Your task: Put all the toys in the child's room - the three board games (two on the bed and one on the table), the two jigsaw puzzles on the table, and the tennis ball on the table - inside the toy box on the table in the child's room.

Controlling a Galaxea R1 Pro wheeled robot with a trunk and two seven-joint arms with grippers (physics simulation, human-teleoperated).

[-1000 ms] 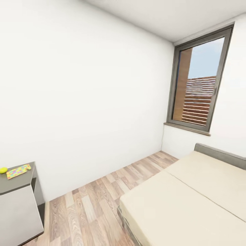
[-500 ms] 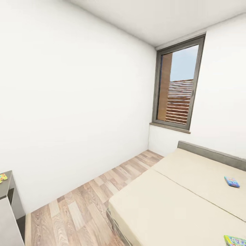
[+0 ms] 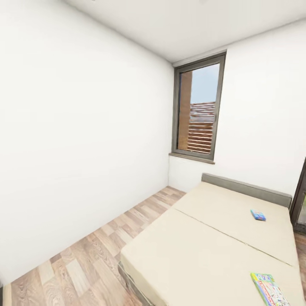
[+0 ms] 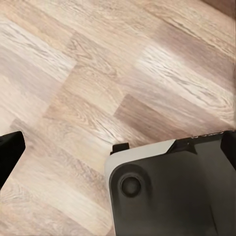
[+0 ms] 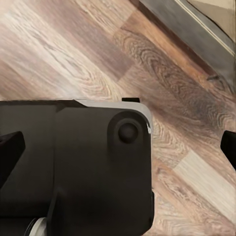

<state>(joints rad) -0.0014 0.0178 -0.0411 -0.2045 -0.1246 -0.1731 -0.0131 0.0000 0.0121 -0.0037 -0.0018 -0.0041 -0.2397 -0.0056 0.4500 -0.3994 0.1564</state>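
Observation:
Two board games lie on the bed (image 3: pixel 204 250), a low cream-beige bed against the window wall. One is a small blue box (image 3: pixel 258 214) near the headboard. The other board game (image 3: pixel 270 290) has a green, yellow and red cover and lies at the bed's near right corner. My left gripper (image 4: pixel 119 150) hangs open over the wood floor, its dark fingertips (image 4: pixel 10 152) far apart. Over the floor beside the bed's frame, my right gripper (image 5: pixel 119 150) is open too, holding nothing. The table, toy box, jigsaw puzzles and tennis ball are out of view.
A tall grey-framed window (image 3: pixel 199 114) stands behind the bed's grey headboard (image 3: pixel 246 189). Wood-plank floor (image 3: pixel 85 259) runs between the white left wall and the bed. A dark door frame (image 3: pixel 299 199) is at the right edge. My dark base (image 5: pixel 78 162) is below both grippers.
The head view has swung to the right: the table with a puzzle and the ball has left at the left edge, and the bed's right side with both board games has come in.

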